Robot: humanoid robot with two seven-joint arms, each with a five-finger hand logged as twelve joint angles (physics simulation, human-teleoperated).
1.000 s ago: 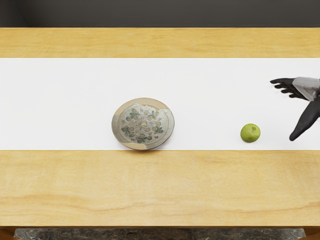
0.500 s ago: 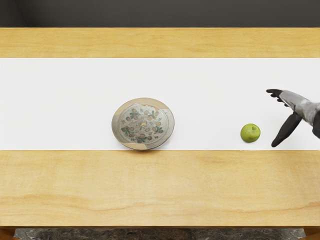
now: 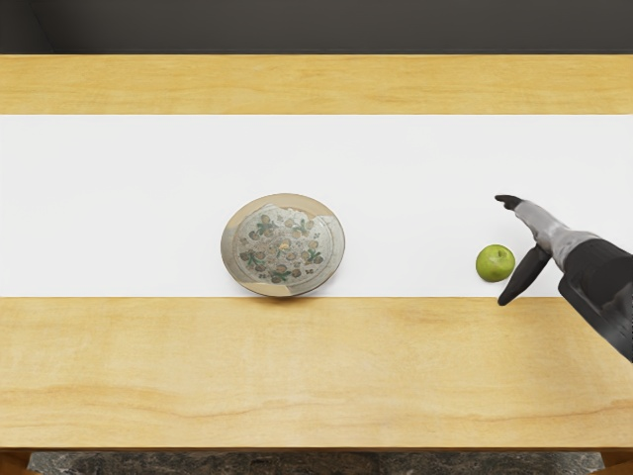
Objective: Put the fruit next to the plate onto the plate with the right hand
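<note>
While the green fruit (image 3: 496, 263) lies on the white runner (image 3: 148, 198) close to that cloth's front edge, it is well apart from the plate (image 3: 233, 259), off at the plate's 3 o'clock and a touch toward 4, so it is not yet on the plate. The plate, round with a green flowered pattern, sits near the middle of the runner, and plain white cloth runs between the two. Bare wood of the table (image 3: 297, 376) shows as a band at 12 o'clock beyond the runner and as a broader band at 6 o'clock in front of it. Compared with half a second ago, the right hand (image 3: 542, 237) has moved in from the picture's right edge toward 9 o'clock and now stands just beside the fruit, at the fruit's 3 o'clock; more of the dark forearm (image 3: 603, 292) shows behind it, while fruit and plate lie where they were. The hand is spread wide and holds nothing: its fingers (image 3: 514, 204) reach out past the fruit's 1 o'clock, and the thumb (image 3: 519, 282) points down past its 4 o'clock, so the fruit sits at the mouth of that spread. Whether any part of the hand touches the fruit cannot be told.
</note>
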